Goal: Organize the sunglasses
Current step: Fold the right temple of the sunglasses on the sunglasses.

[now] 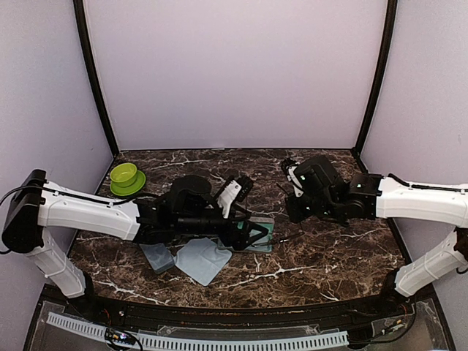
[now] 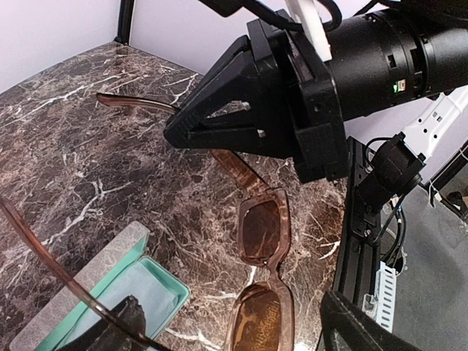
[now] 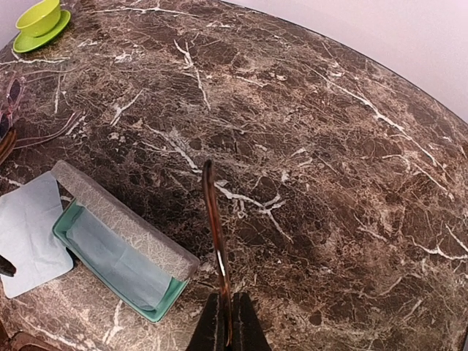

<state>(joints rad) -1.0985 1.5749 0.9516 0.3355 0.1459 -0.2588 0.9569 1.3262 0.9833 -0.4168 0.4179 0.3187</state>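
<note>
- Left pincer point(image 1: 251, 235) hovers open by the teal-lined case point(image 2: 88, 270), one temple passing close beside it.
- Sunglasses point(image 2: 263, 234) hang over the tabletop point(image 2: 88, 168) between both arms.
- Right pincer point(image 3: 223, 318) clamps the other temple, lenses behind its fingertips.

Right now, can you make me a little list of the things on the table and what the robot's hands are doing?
sunglasses: brown see-through frame, brown lenses, arms unfolded
right gripper: shut on one arm of the sunglasses
left gripper: open, close to the sunglasses
open case: grey outside, teal inside, lid up
cloth: pale blue, lying flat beside the open case
second case: grey, next to the cloth
green bowl: on a green saucer, far left of the table
</note>
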